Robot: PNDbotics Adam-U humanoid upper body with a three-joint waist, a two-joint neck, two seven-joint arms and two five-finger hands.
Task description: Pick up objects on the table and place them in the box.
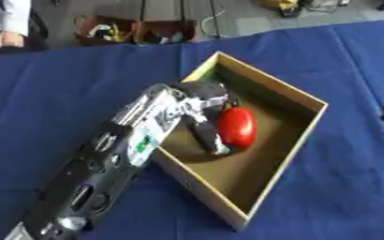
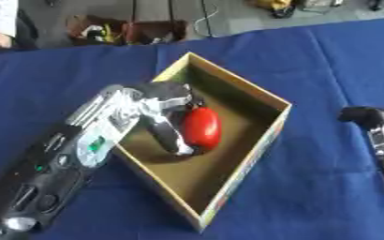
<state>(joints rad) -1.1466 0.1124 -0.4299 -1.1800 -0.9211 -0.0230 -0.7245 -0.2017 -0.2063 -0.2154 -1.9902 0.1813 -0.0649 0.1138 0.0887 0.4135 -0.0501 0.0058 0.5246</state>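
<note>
One glossy red oval object (image 1: 237, 126) lies inside your open tan cardboard box (image 1: 298, 100) on the blue tablecloth (image 1: 56, 89). Your left hand (image 1: 202, 110) reaches into the box, its bent fingers (image 1: 208, 138) touching the object. Your right hand (image 2: 377, 127) shows at the right edge; I cannot tell how its fingers stand.

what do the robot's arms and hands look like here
The left arm is bulky and black with silver metal parts near the wrist and a small green marking on a pale panel. Its left hand is black with silver-grey fingers. The right hand looks black with a silver section.
</note>
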